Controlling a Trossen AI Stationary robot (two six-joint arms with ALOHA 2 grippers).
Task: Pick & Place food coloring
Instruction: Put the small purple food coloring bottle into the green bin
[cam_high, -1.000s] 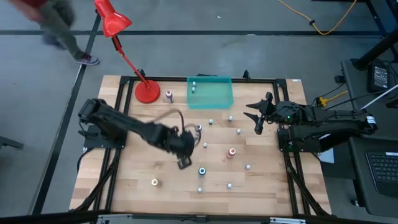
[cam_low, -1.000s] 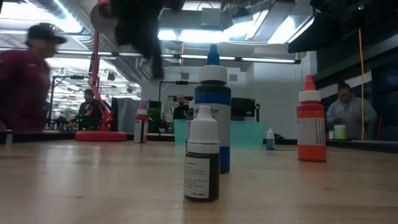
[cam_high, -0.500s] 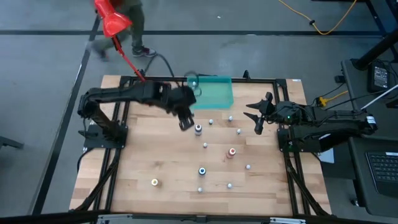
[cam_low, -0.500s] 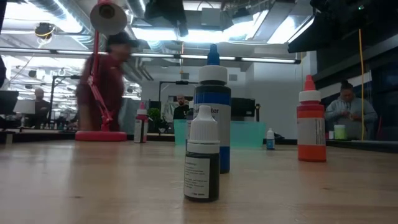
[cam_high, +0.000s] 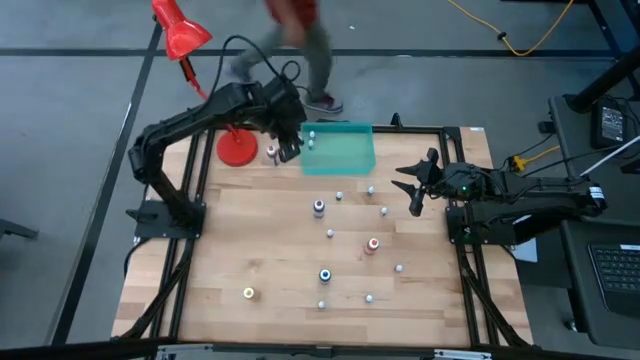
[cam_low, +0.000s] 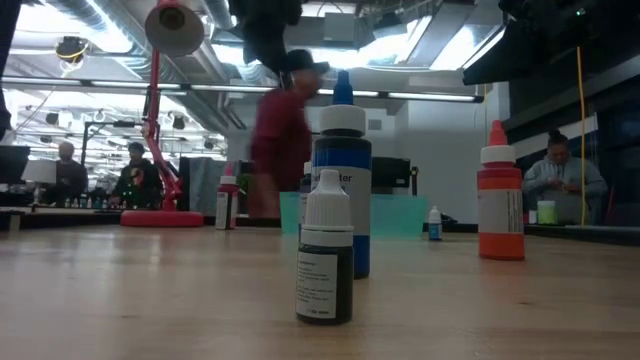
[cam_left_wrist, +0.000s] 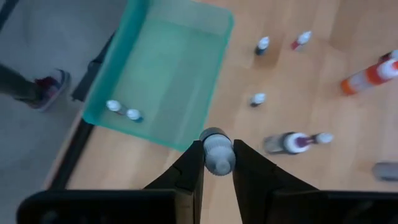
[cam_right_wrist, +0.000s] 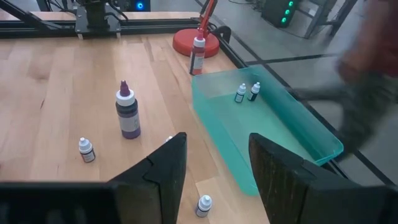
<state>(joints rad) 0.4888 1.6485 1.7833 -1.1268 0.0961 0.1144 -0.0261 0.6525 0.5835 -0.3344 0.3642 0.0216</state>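
Observation:
The food coloring is a scatter of tiny bottles on the wooden table: purple (cam_high: 319, 207), red-orange (cam_high: 373, 243), blue (cam_high: 325, 274), yellow (cam_high: 248, 293), pink (cam_high: 271, 153), and several whitish ones. Two small bottles (cam_left_wrist: 114, 106) stand inside the teal tray (cam_high: 345, 155). My left gripper (cam_high: 291, 152) hovers at the tray's left end, shut on one small bottle (cam_left_wrist: 216, 148). At the table's right edge, my right gripper (cam_high: 413, 185) waits open and holds nothing. My left gripper pinches a small whitish-capped bottle between its two fingers (cam_left_wrist: 189, 165), coming from above and pointing down. The bottle's top (cam_left_wrist: 216, 142) shows between the fingertips. It is lifted clear, above the table beside the tray's edge.
A red desk lamp stands with its base (cam_high: 236, 148) at the far left, close to the pink bottle and my left gripper. A person walks past beyond the table's far edge. Bare wood lies on the table's left and near parts.
My left gripper, shut on the small bottle, rose from the table's middle and swept toward the far edge, ending at the tray's left end. The bottles on the table stayed put. A person walked left to right behind the table.

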